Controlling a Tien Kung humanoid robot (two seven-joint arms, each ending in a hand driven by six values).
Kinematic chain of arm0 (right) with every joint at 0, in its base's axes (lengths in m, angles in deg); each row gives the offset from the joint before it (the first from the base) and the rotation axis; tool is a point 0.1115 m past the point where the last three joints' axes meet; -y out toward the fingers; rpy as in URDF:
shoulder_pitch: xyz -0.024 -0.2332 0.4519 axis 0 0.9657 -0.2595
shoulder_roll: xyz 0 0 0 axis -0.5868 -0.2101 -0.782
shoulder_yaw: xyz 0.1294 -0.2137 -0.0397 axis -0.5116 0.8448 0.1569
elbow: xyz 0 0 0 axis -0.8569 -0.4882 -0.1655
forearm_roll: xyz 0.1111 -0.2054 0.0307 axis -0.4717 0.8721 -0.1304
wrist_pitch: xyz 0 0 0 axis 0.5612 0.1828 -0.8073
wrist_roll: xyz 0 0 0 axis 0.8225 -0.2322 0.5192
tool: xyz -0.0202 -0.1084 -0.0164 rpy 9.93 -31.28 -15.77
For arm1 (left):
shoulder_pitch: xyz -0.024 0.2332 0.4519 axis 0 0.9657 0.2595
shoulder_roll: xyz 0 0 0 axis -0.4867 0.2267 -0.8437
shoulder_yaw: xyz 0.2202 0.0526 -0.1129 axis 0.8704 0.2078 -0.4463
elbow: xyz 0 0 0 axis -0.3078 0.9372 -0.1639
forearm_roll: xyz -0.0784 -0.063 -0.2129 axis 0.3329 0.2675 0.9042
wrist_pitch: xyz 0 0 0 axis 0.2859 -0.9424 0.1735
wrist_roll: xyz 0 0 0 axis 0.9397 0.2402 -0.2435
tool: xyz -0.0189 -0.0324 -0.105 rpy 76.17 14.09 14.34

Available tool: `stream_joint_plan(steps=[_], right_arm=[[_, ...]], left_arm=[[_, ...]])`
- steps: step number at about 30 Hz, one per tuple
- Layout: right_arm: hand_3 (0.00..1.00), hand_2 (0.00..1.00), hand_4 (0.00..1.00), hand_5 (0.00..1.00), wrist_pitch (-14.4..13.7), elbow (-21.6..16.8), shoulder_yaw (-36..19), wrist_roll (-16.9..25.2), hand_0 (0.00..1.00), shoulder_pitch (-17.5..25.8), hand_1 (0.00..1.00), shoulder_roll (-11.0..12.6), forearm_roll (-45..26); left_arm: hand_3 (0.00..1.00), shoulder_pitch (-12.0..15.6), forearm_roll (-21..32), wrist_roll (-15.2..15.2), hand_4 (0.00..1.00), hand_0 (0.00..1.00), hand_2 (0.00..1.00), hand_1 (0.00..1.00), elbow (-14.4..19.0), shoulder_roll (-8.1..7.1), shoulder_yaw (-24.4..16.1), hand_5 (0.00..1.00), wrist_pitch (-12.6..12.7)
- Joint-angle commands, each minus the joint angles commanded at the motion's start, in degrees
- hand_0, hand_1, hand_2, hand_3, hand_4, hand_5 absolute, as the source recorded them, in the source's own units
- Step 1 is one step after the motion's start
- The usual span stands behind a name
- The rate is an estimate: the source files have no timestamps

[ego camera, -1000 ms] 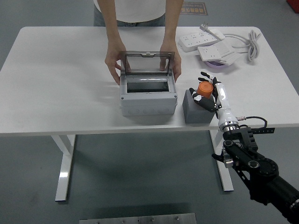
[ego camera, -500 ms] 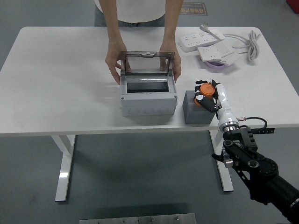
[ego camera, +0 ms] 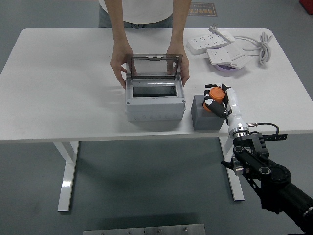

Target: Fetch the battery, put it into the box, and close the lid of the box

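White table [ego camera: 63, 88] over grey floor. Right hand [ego camera: 218, 100] has its fingers [ego camera: 213, 108] clamped on the orange battery [ego camera: 215, 94], above the grey block [ego camera: 205, 113]; battery largely hidden. Box [ego camera: 155, 102] stands open, a person's hands [ego camera: 119, 66] steadying its lid [ego camera: 154, 65]; interior dark, indistinct.

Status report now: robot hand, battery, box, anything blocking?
Right robot hand shut on orange battery, above grey block. Left not in view. Box open, person's hands holding lid upright. Path to box clear.
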Motion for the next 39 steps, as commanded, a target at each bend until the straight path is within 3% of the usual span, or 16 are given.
stream_joint_plan(steps=[6, 7, 12, 13, 25, 35, 39], right_arm=[[0.528, 0.502, 0.364, 0.002, 0.0, -0.1, -0.2, 0.0, 0.333, -1.2, 0.431, 0.0, -0.4], [0.449, 0.434, 0.331, 0.002, 0.0, -0.1, -0.2, 0.0, 0.323, -1.3, 0.402, 0.0, -0.5], [0.449, 0.434, 0.331, 0.002, -0.3, -0.8, -0.4, 0.3, 0.323, -1.8, 0.402, -0.1, -0.7], [0.38, 0.376, 0.17, 0.002, -0.4, -0.9, -0.4, 0.3, 0.291, -1.9, 0.343, -0.1, -0.8], [0.354, 0.338, 0.128, 0.002, -1.1, -2.0, -0.8, 0.3, 0.256, -3.0, 0.309, 0.1, -0.5], [0.351, 0.334, 0.133, 0.002, -1.1, -6.6, -1.6, -4.0, 0.252, -6.3, 0.306, 3.4, 7.3], [0.345, 0.32, 0.133, 0.002, -0.8, -8.2, -1.7, -7.6, 0.243, -8.4, 0.29, 4.8, 12.6]], left_arm=[[0.841, 0.0, -0.2, 0.1, 0.908, 0.842, 0.836, 0.902, 0.0, -0.02, -0.3, 0.854, 0.0], [0.841, 0.0, -0.3, 0.1, 0.907, 0.842, 0.838, 0.903, 0.0, -0.03, -0.3, 0.853, 0.0], [0.841, 0.0, -0.4, 0.2, 0.907, 0.842, 0.838, 0.903, 0.1, -0.05, -0.5, 0.853, 0.0], [0.843, 0.1, -0.5, 0.2, 0.908, 0.843, 0.842, 0.904, 0.1, -0.03, -0.5, 0.852, 0.0], [0.849, 0.1, -1.5, 0.1, 0.91, 0.843, 0.847, 0.909, 0.1, 0.03, -0.8, 0.853, 0.0], [0.849, 0.1, -1.6, 0.1, 0.912, 0.846, 0.848, 0.909, 0.1, 0.04, -0.8, 0.854, 0.0], [0.849, 0.1, -1.5, 0.0, 0.916, 0.848, 0.851, 0.911, 0.0, 0.03, -0.7, 0.857, 0.1]])
